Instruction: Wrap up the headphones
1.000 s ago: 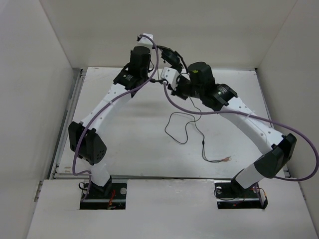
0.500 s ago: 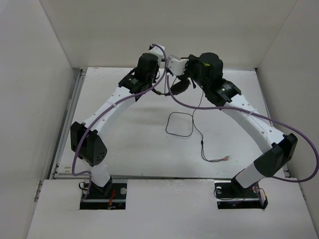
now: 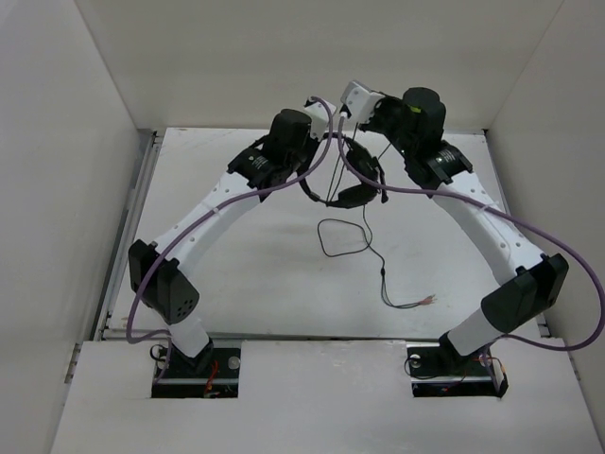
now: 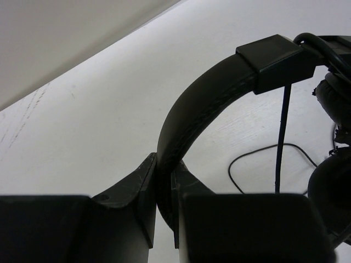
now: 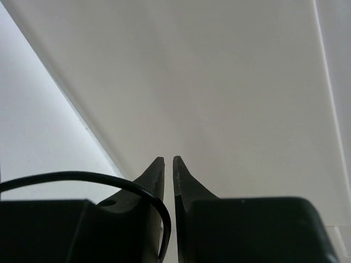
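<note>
The black headphones (image 3: 352, 184) hang in the air at the back middle. My left gripper (image 3: 308, 176) is shut on their curved headband (image 4: 208, 104); the jaws (image 4: 164, 183) pinch it near its middle. The earcups (image 4: 335, 104) hang at the right of the left wrist view. My right gripper (image 3: 345, 115) is raised above the headphones, points at the back wall, and is shut on the thin black cord (image 5: 160, 219), which curls over its left finger (image 5: 153, 178). The rest of the cord (image 3: 342, 236) loops on the table, and its reddish tips (image 3: 427, 301) lie near the front right.
White walls enclose the white table (image 3: 236, 274) on the left, back and right. Purple cables (image 3: 529, 241) hang from both arms. A metal rail (image 3: 132, 208) runs along the table's left edge.
My right gripper has risen and moved right toward the back wall, pulling the cord up. My left gripper has shifted right with the headphones, which now hang lower. The cord loop on the table has tightened.
</note>
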Robot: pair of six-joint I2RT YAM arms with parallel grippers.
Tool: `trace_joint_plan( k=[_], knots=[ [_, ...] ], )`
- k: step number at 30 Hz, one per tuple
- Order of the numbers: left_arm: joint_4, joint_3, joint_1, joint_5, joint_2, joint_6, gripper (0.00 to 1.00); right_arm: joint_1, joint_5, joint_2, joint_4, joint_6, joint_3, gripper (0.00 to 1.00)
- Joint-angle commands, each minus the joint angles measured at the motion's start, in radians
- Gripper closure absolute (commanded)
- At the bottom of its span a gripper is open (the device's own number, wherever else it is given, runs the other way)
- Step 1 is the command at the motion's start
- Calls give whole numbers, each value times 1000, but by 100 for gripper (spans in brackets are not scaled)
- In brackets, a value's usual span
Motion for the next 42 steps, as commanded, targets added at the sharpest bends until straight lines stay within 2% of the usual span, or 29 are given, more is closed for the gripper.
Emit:
trace_joint_plan(
  k=[1, 11, 22, 32, 35, 38, 42],
  knots=[
    [36, 30, -11, 89, -97, -7, 100, -44, -94, 19, 24, 171, 71, 83],
    [32, 53, -48, 213, -154, -6, 100, -124, -201, 98, -8, 355, 85, 85],
    [-11, 108, -71, 307, -137, -32, 100, -120, -214, 118, -8, 423, 97, 86],
    [-22, 140, -73, 327, -134, -50, 100, -147, -236, 128, -13, 470, 70, 86],
    [-25, 195, -64, 350, -128, -75, 100, -167, -314, 122, -22, 556, 37, 86],
    [-25, 246, -42, 379, -121, -118, 100, -196, -479, 109, -43, 717, 7, 86],
    [-20, 321, -10, 435, -104, -188, 100, -230, -716, 92, 9, 953, -64, 87]
  ],
)
